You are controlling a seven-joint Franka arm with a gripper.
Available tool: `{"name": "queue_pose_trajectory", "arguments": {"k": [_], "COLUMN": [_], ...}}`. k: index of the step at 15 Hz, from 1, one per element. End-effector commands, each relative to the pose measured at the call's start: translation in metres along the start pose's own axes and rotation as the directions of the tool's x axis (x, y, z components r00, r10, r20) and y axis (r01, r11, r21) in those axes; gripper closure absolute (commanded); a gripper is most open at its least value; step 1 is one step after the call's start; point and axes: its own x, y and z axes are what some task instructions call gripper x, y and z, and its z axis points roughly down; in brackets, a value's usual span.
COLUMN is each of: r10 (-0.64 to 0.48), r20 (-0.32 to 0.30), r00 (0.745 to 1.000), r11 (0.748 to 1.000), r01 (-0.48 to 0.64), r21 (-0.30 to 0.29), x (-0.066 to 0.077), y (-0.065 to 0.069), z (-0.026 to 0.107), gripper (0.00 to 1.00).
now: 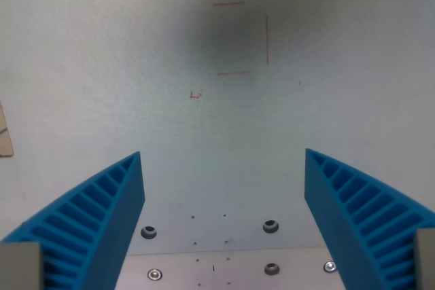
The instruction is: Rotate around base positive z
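Observation:
My gripper (224,168) is open and empty, with two blue ribbed fingers (102,215) spread wide at the wrist view's lower left and lower right. It hangs above a pale grey-white table surface (102,66). Thin red lines (241,39) drawn on the surface form an incomplete square at the upper middle, with a small red mark (196,94) below and to its left. A soft dark shadow lies over the red square. Nothing is between the fingers.
A metal plate with bolts and screw holes (270,226) lies at the bottom middle between the fingers. A tan object's edge (4,134) shows at the wrist view's far left.

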Motion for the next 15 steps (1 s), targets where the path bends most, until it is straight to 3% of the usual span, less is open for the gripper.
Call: {"name": "queue_pose_trajectory", "arguments": {"k": [1,15], "r10": [-0.156,-0.336], "r20": [-0.005,-0.005], "r00": [0.988,0.942], "r11": [0.988,0.942], "r01": [0.156,0.336], "r21": [-0.003,-0.005], "x": [-0.0002,-0.0002], "y": [0.0005,0.0005], "z": [-0.0021,-0.0021], "gripper": [0.0,0.0]}}
